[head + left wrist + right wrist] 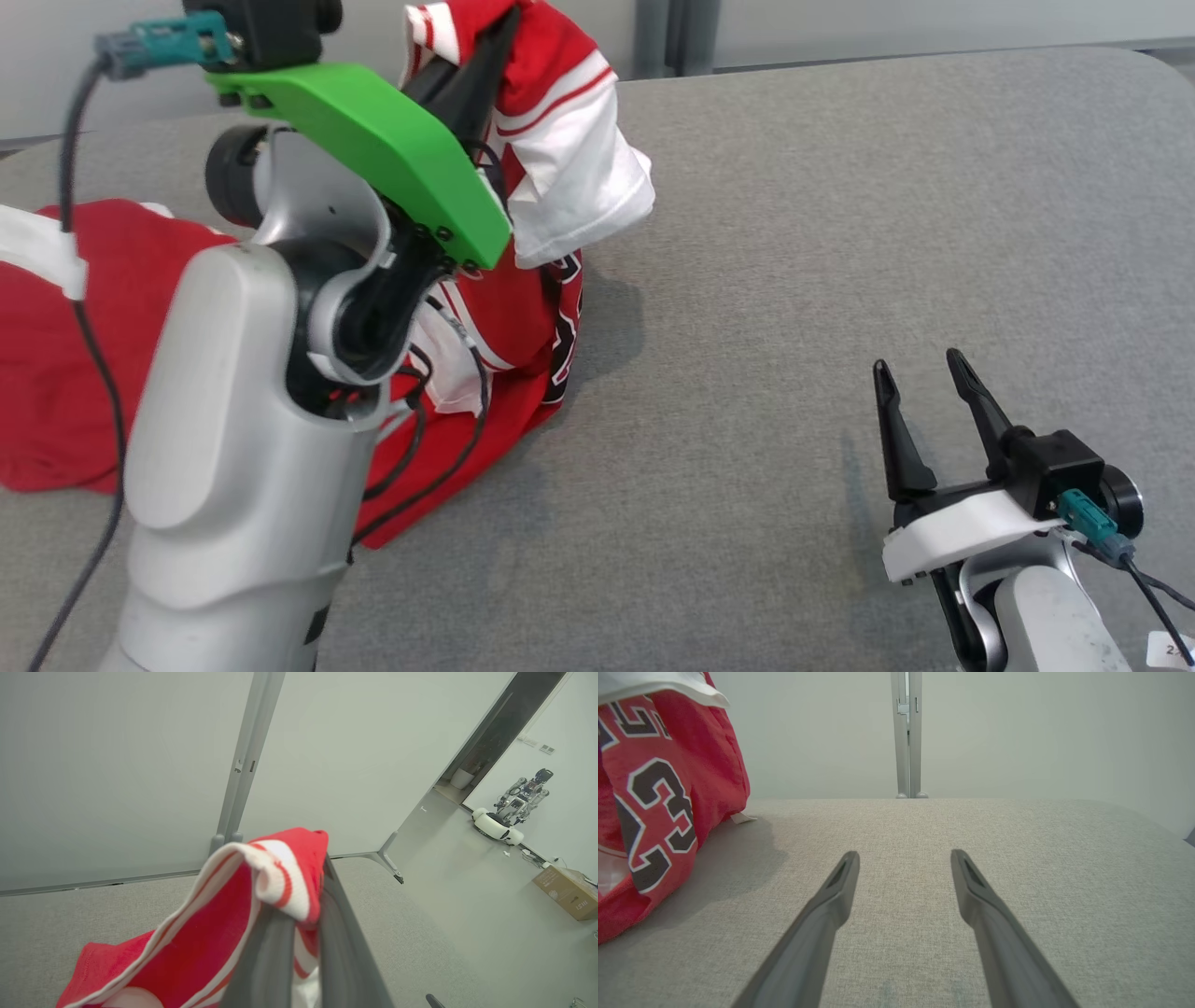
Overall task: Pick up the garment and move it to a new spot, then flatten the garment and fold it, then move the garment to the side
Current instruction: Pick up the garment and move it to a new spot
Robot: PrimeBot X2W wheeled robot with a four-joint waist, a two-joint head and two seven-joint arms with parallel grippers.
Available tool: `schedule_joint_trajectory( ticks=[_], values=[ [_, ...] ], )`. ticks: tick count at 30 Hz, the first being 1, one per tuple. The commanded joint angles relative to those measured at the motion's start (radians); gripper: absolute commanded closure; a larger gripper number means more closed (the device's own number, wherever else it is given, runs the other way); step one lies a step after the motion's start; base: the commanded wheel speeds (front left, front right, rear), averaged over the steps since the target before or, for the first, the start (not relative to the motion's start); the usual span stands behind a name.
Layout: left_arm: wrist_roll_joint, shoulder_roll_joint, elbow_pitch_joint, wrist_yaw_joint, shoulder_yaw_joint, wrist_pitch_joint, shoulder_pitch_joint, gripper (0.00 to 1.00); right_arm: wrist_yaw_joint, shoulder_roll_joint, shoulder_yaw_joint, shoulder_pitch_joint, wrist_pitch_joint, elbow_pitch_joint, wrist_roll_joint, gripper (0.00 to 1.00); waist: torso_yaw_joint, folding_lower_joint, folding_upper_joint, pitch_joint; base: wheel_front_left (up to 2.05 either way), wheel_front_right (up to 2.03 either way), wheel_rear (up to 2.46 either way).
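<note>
Counter [840, 233] edges: far side runs along pale wall [840, 28]; far right corner rounded. Wide bare stretch of counter lies right of garment [523, 317], open for moving. Count: one garment, red with white trim; two pairs of fingers. Left fingers [471, 79] clenched on striped trim edge, high above counter; rest of garment drapes down, lower part heaped on counter at left. Right fingers [894, 429] spread, grasping nothing, low over counter, well apart from garment.

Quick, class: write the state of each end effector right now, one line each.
Left end effector: closed, holding the red and white garment.
Right end effector: open, holding nothing.
</note>
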State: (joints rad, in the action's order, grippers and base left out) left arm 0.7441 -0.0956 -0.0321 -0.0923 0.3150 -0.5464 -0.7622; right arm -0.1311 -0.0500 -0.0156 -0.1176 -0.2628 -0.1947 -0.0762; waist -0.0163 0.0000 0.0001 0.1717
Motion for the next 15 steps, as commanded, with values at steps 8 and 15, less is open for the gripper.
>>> schedule_joint_trajectory(
  ticks=[8,15],
  values=[
    [0.063,0.044,0.191,-0.024,0.211,0.195,-0.015,1.00,0.001,-0.001,-0.049,-0.059,-0.003,-0.004,-0.053,0.00,-0.247,0.0000,-0.0001,0.113,0.00,0.00,0.00],
    [0.162,0.042,0.340,-0.060,0.400,0.330,-0.100,1.00,0.001,-0.001,-0.076,-0.070,-0.003,-0.003,-0.095,0.00,-0.378,0.0000,-0.0001,0.152,0.00,0.00,0.00]
  ],
)
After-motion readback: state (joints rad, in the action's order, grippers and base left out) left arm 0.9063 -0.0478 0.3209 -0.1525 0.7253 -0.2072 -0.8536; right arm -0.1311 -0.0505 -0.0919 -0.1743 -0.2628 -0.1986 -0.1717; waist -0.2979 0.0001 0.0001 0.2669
